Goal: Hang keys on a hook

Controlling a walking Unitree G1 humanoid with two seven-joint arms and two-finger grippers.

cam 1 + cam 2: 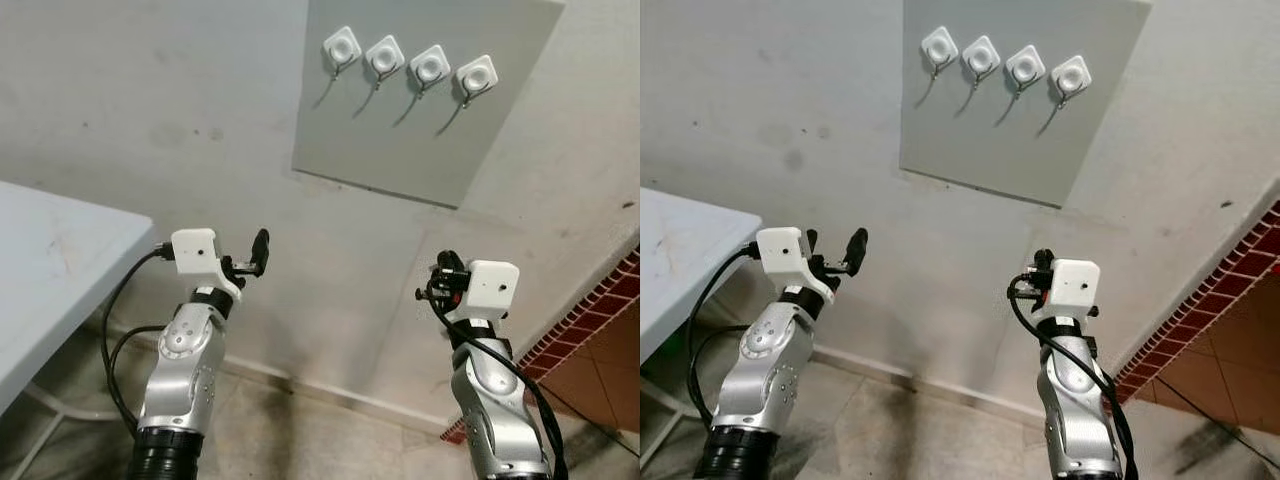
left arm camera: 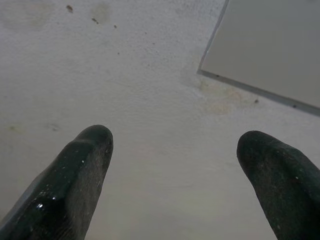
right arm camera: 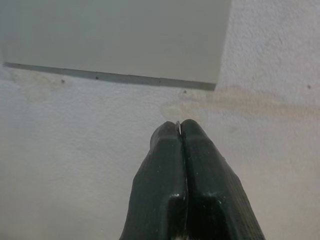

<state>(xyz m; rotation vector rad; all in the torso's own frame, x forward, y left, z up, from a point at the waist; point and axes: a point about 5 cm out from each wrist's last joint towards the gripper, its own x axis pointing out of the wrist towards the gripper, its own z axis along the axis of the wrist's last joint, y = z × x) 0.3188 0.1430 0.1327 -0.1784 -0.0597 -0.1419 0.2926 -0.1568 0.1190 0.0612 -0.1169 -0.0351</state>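
Two arms: both raised before the wall, well below the panel.
Left tool: fingers spread wide, grasping nothing.
Right tool: fingers clenched together; a thin pale sliver shows between the tips, too small to identify.
One table: at the robot's left.
One grey panel: on the wall.
Four hooks: in a row on white pads, all bare.
Keys: cannot tell where.
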